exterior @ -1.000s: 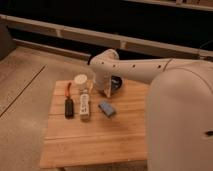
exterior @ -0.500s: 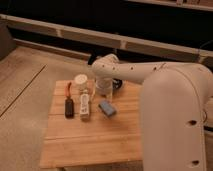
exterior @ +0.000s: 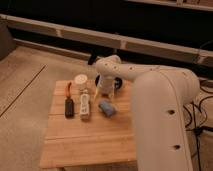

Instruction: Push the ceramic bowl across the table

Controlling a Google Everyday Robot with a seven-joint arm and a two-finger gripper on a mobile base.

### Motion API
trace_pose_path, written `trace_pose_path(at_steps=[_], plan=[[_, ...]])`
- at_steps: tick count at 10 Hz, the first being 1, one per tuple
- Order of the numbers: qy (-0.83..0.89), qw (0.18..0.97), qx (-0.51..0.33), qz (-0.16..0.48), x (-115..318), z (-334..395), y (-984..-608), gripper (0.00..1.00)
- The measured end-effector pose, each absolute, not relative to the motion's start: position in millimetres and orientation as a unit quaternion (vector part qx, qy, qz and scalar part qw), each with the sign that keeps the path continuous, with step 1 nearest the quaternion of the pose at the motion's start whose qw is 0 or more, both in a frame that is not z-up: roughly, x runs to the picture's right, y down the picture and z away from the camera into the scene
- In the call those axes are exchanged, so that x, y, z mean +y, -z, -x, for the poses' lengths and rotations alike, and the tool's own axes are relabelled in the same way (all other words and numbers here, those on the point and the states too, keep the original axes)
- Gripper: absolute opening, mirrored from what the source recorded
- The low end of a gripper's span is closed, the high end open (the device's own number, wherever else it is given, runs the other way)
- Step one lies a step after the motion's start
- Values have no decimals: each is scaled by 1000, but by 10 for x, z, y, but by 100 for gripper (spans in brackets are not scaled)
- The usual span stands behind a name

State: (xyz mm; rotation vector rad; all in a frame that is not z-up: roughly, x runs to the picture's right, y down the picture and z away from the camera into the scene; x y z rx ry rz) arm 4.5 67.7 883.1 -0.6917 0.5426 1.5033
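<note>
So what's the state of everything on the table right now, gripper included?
ceramic bowl: upright near the far edge, partly hidden by the arm
gripper: low over the table, in front of the bowl; contact with bowl unclear
cream cup: upright
white bottle: lying on its side
black-and-orange tool: lying flat
blue block: lying flat, just in front of the gripper

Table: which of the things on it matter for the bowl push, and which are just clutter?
Job:
- bowl, dark, at the table's far side
- table
- end effector, low over the table, in front of the bowl

Lying about:
- cup, cream
- black-and-orange tool
- white oblong object, kind unclear
- blue block
</note>
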Motion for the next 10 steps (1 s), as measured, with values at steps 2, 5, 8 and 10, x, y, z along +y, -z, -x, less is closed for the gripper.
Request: trace_pose_path(at_steps=[2, 5, 8, 10], plan=[[-657, 643, 250, 303, 663, -173, -8961, 65], [-657, 643, 251, 303, 665, -174, -8963, 65], [-650, 645, 256, 309, 768, -161, -9057, 65], [-648, 644, 262, 312, 785, -183, -9175, 65]])
